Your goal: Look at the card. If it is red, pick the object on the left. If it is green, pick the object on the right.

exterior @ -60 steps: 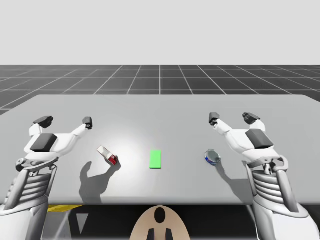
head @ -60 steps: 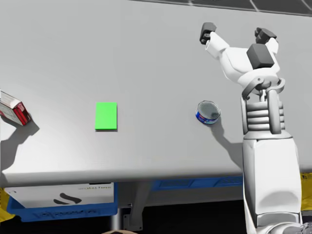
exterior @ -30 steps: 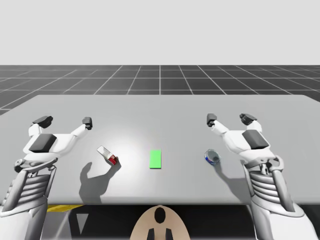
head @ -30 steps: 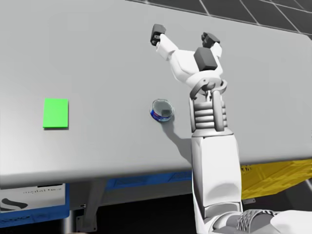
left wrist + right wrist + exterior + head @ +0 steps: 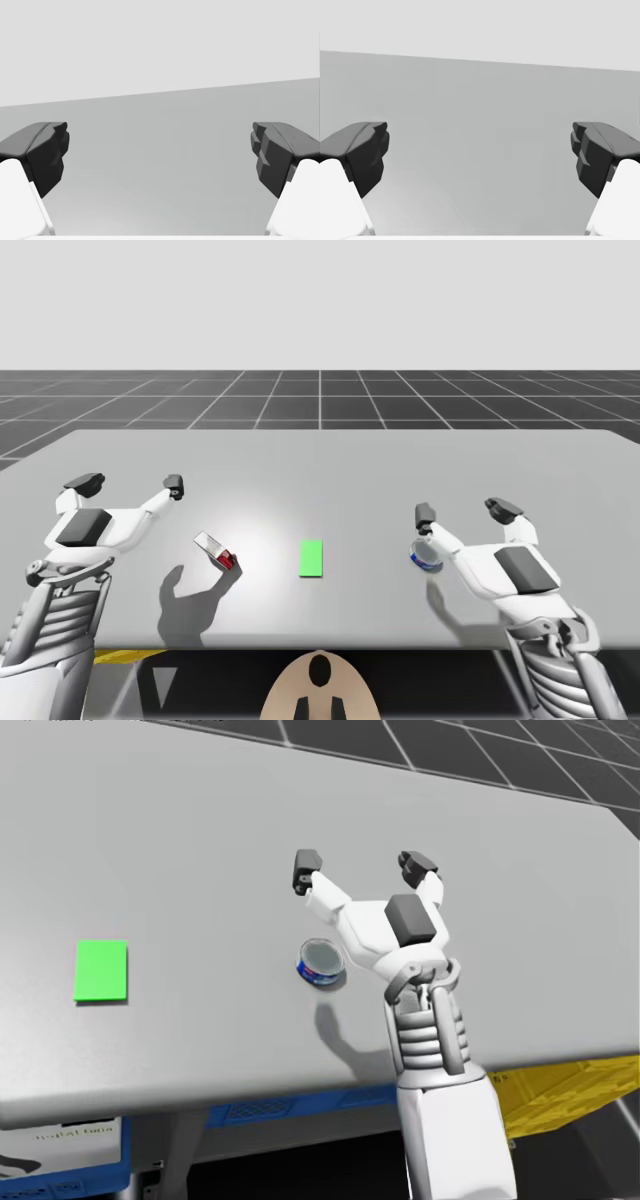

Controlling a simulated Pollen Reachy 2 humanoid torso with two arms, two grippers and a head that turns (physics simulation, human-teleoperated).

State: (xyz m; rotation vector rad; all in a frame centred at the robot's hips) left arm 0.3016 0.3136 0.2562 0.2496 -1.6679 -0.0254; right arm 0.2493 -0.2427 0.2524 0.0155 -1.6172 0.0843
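Card [image 5: 101, 971] green: short blue tin [image 5: 321, 963] right of it, likely rigid, light, slick. Right claw [image 5: 361, 868] apart; grip across sidewalls.

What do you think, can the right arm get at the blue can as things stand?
Probably yes: the right gripper is open and close beside the blue can, with nothing standing between them. The green card lies well off to the side.

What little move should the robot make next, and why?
Likely ease the right claw back and down over the blue can: the card is green, the can lies right of it, and the open claw sits a little past it.
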